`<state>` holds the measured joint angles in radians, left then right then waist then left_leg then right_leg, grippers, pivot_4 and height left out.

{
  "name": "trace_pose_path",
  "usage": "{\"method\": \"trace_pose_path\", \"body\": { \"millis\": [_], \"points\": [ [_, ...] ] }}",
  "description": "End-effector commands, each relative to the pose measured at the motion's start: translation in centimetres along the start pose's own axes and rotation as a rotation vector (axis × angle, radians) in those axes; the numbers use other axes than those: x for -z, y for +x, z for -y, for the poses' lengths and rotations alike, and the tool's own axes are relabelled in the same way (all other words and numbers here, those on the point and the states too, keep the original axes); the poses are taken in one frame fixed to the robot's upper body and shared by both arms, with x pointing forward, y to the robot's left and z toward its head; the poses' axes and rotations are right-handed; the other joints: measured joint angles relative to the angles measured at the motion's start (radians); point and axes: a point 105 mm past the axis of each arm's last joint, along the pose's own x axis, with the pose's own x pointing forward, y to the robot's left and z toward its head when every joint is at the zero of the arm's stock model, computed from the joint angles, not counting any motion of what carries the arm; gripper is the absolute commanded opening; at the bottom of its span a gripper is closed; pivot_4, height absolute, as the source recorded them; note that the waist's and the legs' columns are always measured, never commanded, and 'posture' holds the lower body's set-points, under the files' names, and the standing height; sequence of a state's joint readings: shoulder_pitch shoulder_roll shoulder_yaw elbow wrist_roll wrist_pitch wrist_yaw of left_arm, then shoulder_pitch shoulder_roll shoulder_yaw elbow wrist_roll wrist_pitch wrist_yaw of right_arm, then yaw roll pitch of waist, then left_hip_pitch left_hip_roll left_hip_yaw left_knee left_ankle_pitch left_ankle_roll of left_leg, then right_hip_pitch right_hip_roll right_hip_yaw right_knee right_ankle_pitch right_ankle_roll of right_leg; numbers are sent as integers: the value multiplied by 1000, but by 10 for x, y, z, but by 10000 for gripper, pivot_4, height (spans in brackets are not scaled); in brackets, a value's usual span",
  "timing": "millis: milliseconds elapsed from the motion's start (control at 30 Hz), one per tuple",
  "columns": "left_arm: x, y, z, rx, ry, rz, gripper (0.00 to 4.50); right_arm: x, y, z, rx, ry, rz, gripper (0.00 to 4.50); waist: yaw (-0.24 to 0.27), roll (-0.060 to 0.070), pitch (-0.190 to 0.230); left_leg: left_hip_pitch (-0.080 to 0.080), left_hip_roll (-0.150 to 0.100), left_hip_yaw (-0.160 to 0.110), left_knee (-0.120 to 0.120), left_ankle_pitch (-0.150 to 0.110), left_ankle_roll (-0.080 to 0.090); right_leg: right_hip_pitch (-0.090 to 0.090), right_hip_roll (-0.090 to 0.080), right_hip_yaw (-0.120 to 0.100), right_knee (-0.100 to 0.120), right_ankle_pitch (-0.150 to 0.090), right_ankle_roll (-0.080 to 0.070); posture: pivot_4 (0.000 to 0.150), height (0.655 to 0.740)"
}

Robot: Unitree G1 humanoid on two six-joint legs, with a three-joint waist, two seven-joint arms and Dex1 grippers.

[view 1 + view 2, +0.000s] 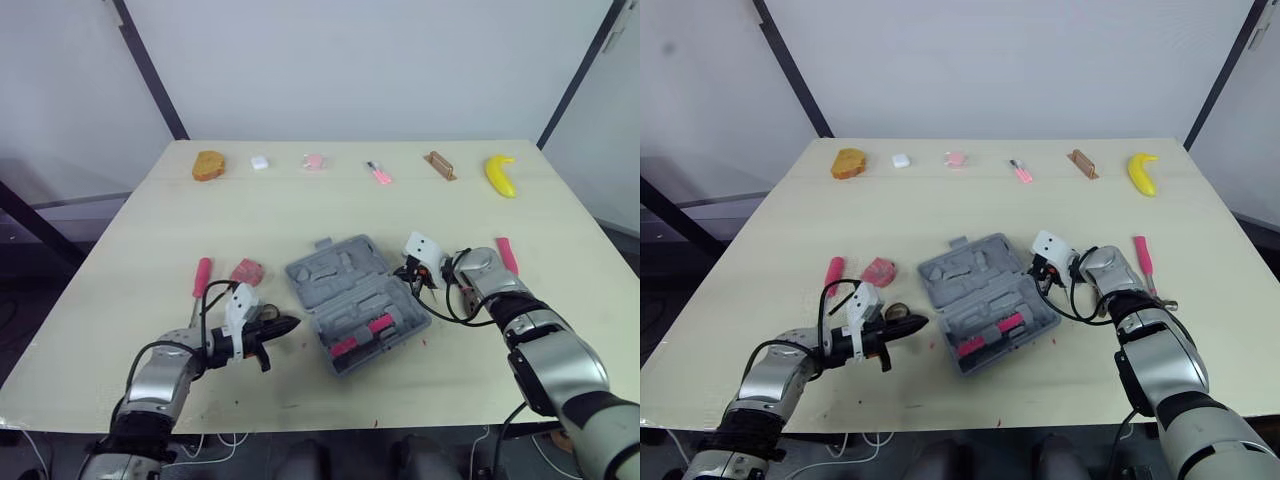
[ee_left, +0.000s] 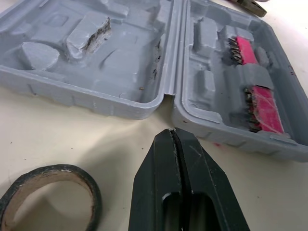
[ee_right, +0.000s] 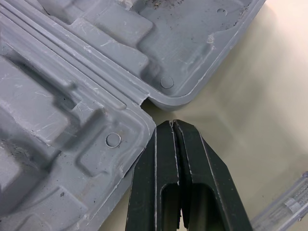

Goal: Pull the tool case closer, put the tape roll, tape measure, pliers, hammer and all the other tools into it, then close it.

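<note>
The grey tool case point(image 1: 355, 300) lies open at mid-table, with pink bit strips point(image 2: 260, 103) in one half. My left gripper point(image 1: 290, 323) is shut and empty, its tips just short of the case's hinge notch point(image 2: 168, 94). The tape roll point(image 2: 48, 192) lies flat beside it. My right gripper point(image 1: 407, 272) is shut on nothing, with its tips at the hinge gap on the case's opposite edge point(image 3: 144, 98). A red tape measure point(image 1: 247, 271) and a red-handled tool point(image 1: 202, 277) lie left of the case. The red-handled hammer point(image 1: 1143, 255) lies to its right.
Along the far edge lie an orange lump point(image 1: 208, 165), a white cube point(image 1: 259, 162), a pink piece point(image 1: 314, 161), a small pink tool point(image 1: 379, 173), a brown block point(image 1: 439, 165) and a banana point(image 1: 500, 175). Bare table separates that row from the case.
</note>
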<state>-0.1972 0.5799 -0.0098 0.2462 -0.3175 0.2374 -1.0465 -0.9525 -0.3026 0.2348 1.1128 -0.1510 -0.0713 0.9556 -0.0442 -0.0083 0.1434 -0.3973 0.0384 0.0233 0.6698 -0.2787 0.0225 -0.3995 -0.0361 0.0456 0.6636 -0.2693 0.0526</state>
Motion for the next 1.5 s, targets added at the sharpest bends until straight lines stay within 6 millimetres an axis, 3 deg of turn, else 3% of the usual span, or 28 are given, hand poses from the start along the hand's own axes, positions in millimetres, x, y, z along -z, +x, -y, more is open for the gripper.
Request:
{"method": "trace_pose_path", "body": {
  "millis": [33,433,800,1367,1500],
  "points": [
    [-4,4,0,6,8,7,0,-11,2,-2,-11,-30,38,607,-1,0,0,0,0,0,0,0,0,0,0,0,0,0,0,1500,7400],
    [7,22,-2,-4,28,-39,0,-17,3,1,3,-39,53,607,0,0,0,0,0,0,0,0,0,-1,0,0,1,0,0,1500,7400],
    [3,31,3,3,34,0,0,-17,3,-4,-34,-47,51,607,2,0,0,0,0,0,0,0,0,-1,0,0,1,0,0,1500,7400],
    [6,26,14,56,52,-41,0,0,-8,-41,-259,-13,48,607,2,0,0,0,0,0,0,0,0,0,0,0,1,0,0,1500,7400],
    [9,27,26,117,61,-71,0,8,-21,-63,-331,23,46,607,6,0,0,0,0,0,0,0,0,0,0,0,1,0,0,1500,7400]
  ]
}}
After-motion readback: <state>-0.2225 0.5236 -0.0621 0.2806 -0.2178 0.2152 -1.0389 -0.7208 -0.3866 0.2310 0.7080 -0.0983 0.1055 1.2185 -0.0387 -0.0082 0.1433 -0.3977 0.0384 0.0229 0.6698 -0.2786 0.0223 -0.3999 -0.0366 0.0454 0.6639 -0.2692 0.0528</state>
